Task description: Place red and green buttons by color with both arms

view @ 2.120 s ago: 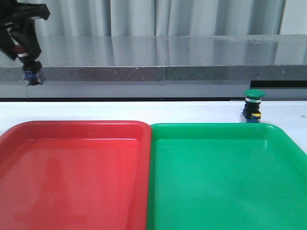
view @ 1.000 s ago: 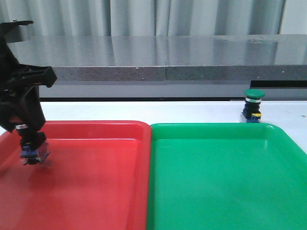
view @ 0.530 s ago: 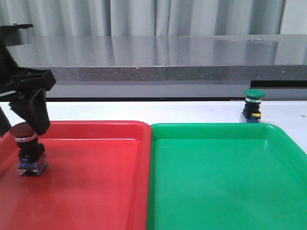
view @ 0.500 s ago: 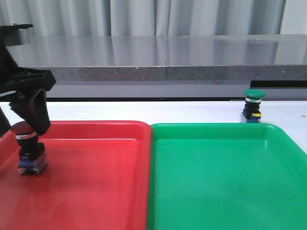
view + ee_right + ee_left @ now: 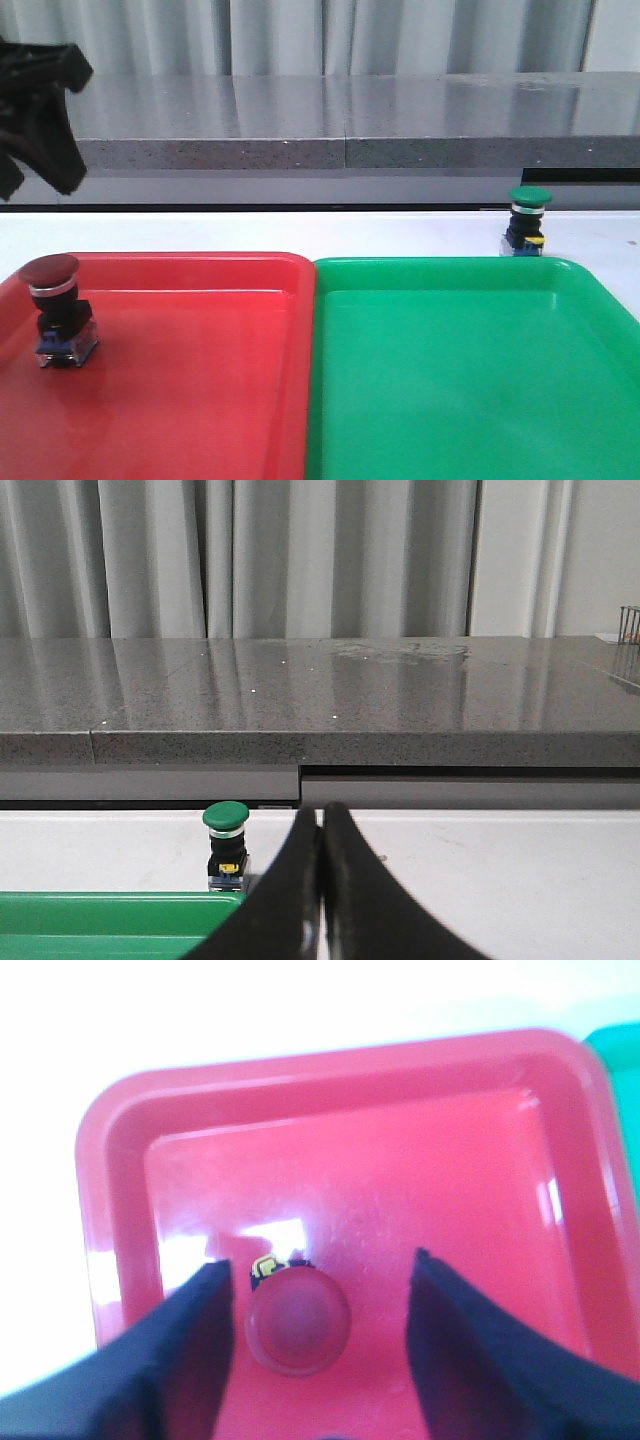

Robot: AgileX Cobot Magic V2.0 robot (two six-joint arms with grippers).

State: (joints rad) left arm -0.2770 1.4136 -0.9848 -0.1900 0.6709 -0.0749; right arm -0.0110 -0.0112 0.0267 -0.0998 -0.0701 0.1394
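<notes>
Glossy red tray [image 5: 200, 270] holding domed red button [image 5: 55, 305], left gripper [image 5: 315, 1290] released, right gripper [image 5: 322, 880] clenched empty

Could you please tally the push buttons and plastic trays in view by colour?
Red mushroom-head push button: 1, standing in the red tray
Green mushroom-head push button: 1, on the white table behind the green tray
Red plastic tray: 1
Green plastic tray: 1
Total: 4 things, 2 red and 2 green

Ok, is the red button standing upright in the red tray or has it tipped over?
Upright. In the front view the red button stands inside the red tray, cap on top, base on the tray floor; the left wrist view looks straight down on its round cap.
</notes>
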